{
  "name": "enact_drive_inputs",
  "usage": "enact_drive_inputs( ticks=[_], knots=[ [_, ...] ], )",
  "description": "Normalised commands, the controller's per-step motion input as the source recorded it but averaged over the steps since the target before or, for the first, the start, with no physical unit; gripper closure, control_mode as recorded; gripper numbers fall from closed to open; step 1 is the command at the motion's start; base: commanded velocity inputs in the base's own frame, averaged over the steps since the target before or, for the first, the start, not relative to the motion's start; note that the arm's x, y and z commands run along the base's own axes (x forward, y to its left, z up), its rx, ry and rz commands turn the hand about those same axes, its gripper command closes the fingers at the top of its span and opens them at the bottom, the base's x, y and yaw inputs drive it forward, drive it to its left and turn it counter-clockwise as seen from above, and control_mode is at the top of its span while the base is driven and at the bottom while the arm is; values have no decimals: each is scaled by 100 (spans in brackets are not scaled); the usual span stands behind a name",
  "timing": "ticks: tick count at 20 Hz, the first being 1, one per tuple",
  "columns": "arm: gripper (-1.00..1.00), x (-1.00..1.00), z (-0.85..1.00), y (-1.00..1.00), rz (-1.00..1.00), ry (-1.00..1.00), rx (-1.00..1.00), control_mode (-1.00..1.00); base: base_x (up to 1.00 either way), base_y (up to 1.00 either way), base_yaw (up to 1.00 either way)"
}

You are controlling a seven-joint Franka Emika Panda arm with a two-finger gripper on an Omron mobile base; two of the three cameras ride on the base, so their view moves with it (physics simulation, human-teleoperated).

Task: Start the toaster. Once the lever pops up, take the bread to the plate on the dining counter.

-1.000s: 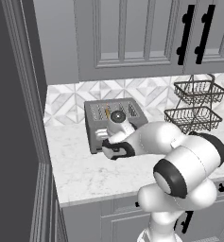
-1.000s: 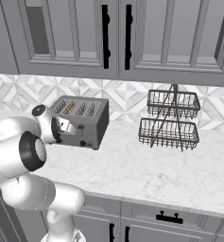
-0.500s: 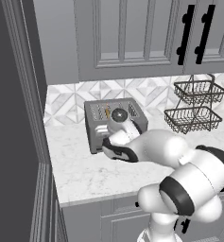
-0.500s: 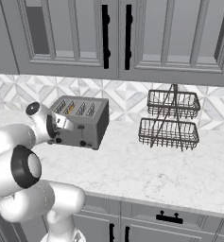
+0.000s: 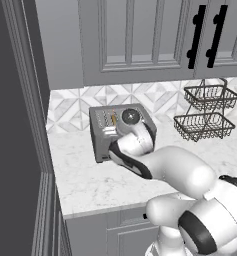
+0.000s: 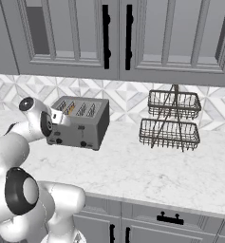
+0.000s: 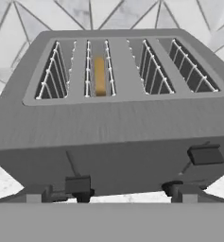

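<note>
Setting: a wall counter [image 6: 133, 171] of white grey-veined marble under grey cabinets [image 6: 118, 33], with a patterned backsplash [image 6: 128, 97] behind; we list what stands on it from left to right

Item one, the toaster [image 6: 80, 123]: a boxy grey four-slot unit near the left end of the counter, close to the backsplash. In the hand view we look down over its front edge into the slots

Item two, the bread [image 7: 99, 75]: a golden-tan slice seated low in the second slot from the left in the hand view, its top edge below the rim of the slot. In the right base view we see it as a small orange sliver in the top

Item three, the levers: in the hand view the left lever [image 7: 78, 184] sits low on the front face and the right lever [image 7: 205, 155] sits higher. We judge the low one to be the pressed one, on the bread's side

Item four, the gripper [image 7: 127, 194]: held at the toaster's upper front edge, its two dark tips spread wide and pinching nothing

Item five, a two-tier wire basket [image 6: 173, 121]: to the right, well apart from the toaster

Step in hand, as we judge it: the toaster looks started and we wait for the lever to rise. Next move calls for lifting the hand above the slot, lining the tips across the slice's thin faces, and closing only once the bread stands proud
</note>
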Motion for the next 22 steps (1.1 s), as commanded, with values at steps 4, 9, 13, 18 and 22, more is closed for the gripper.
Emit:
enact_drive_inputs(
  ticks=[4,9,13,18,22],
  knots=[
    [-100,-2,39,-9,0,-19,0,-100,0,0,0],
    [-100,0,5,-14,0,-37,0,-100,0,0,0],
    [-100,6,0,-1,0,-17,0,-100,0,0,0],
    [-100,26,5,0,0,-1,0,-100,0,0,0],
    [-100,27,16,0,0,0,0,-100,0,0,0]
  ],
)
